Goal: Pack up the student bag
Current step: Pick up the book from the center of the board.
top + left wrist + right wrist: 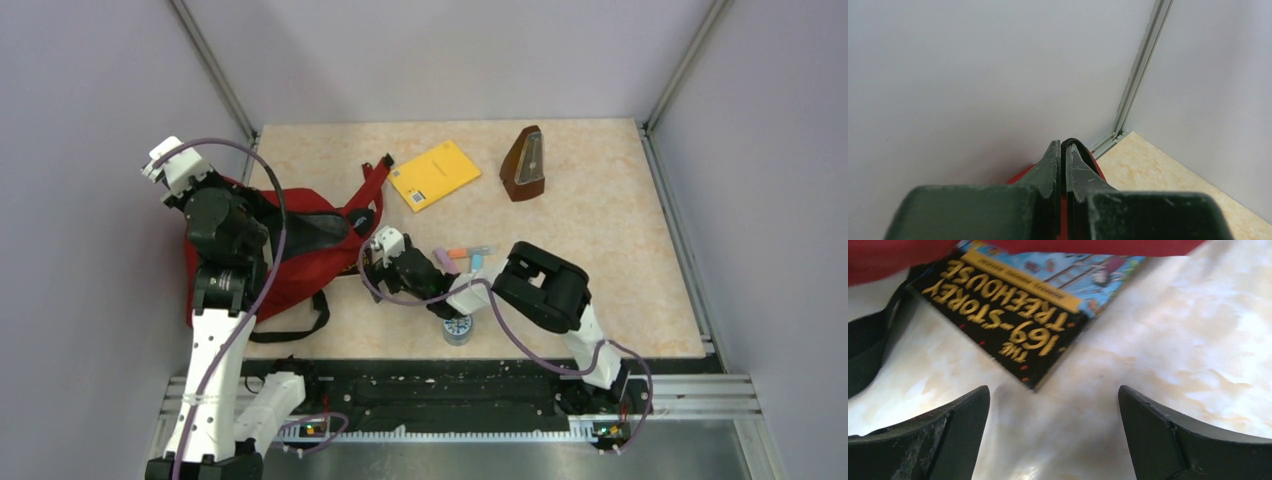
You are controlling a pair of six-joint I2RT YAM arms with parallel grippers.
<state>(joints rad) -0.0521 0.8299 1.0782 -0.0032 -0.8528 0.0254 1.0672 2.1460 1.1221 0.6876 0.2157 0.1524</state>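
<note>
The red student bag (300, 262) lies at the table's left side, its dark opening facing right. My left gripper (243, 203) is shut on the bag's black zipper edge (1076, 143) and holds it up near the left wall; red fabric (1020, 176) shows behind the fingers. My right gripper (378, 262) is open and empty, low over the table at the bag's mouth. Just ahead of it lies a book titled "The 169-Storey Treehouse" (1018, 305), its far end under the red fabric (898, 260). In the right wrist view the gripper (1053, 392) is a short way from the book's near corner.
A yellow notebook (434, 174) and a brown metronome (524, 163) lie at the back. Small pastel items (468, 256) sit beside the right arm, and a round tin near the front edge. A black bag strap (868, 340) lies left of the right gripper.
</note>
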